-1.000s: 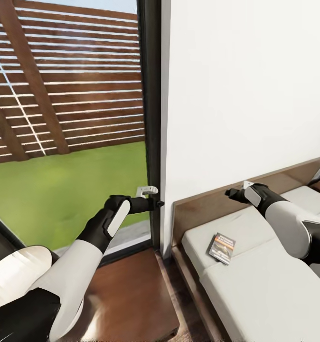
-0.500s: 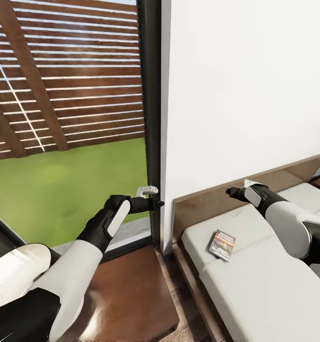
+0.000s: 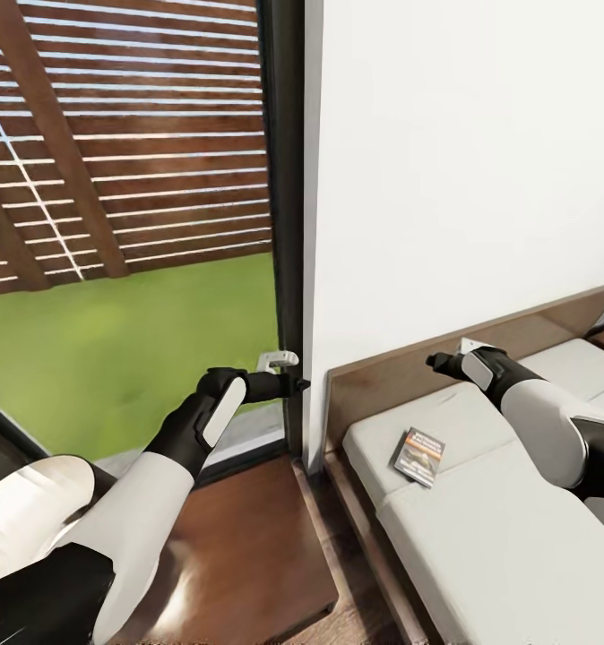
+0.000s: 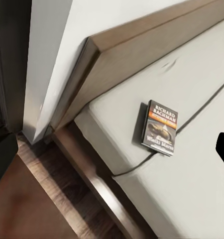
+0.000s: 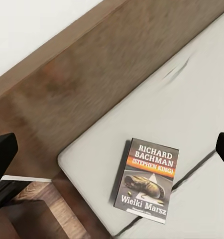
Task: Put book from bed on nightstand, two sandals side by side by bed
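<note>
Book [image 3: 418,455]: paperback lying flat on the grey mattress [image 3: 508,537], lower right of centre in the head view, near the mattress corner by the headboard; nothing touches it. Cover legible in the right wrist view [image 5: 147,180]: "Richard Bachman", an orange band, "Wielki Marsz". Also visible in the left wrist view [image 4: 160,128].
Left gripper [image 3: 284,372]: raised at frame centre in front of the dark window frame [image 3: 284,224]; nothing seen between the fingers; jaw opening cannot be determined from these views.
Right gripper [image 3: 438,363]: held above the headboard edge, up and to the right of the book and apart from it. The right wrist view shows one dark fingertip [image 5: 2,154] at each side edge of the frame with the book in the wide gap between them, so the jaws stand spread wide and hold nothing.
Bed [image 3: 383,385]: dark brown frame and headboard against the white wall [image 3: 463,161], occupying the lower right.
Nightstand [image 3: 248,555]: dark-brown flat top at bottom centre, just beside the bed frame, below the left arm.
Window: upper left; slatted wooden fence [image 3: 123,143] and green lawn [image 3: 114,358] outside.
</note>
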### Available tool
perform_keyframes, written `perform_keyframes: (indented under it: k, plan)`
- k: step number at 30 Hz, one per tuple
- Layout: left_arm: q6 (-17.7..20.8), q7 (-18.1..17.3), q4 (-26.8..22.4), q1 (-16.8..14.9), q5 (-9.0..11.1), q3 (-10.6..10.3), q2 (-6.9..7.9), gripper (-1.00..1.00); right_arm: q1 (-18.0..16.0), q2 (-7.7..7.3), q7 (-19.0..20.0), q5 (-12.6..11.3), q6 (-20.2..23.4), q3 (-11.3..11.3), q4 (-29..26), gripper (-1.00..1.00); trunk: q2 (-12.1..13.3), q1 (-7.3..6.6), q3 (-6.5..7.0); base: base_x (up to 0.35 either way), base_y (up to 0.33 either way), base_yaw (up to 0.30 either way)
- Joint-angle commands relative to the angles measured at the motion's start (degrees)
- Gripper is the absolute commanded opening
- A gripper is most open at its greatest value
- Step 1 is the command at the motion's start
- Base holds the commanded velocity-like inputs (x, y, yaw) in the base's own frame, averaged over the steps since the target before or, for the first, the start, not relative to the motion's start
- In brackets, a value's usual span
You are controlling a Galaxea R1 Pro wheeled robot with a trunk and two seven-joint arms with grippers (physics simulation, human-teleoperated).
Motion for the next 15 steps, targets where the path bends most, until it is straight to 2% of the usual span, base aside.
perform_keyframes:
  k: [1, 15]
  plan:
    - [0.2, -0.2, 0.0, -0.1, -0.2, 0.0, -0.01, 1.0, 0.0, 0.01, -0.3, -0.6, 0.3, -0.1, -0.1, 1.0, -0.1, 0.03, -0.21, 0.0, 0.0, 0.0]
    - [0.2, -0.2, 0.0, -0.1, -0.2, 0.0, -0.01, 1.0, 0.0, 0.01, -0.2, -0.6, 0.3, -0.1, -0.1, 1.0, -0.1, 0.03, -1.49, 0.0, 0.0, 0.0]
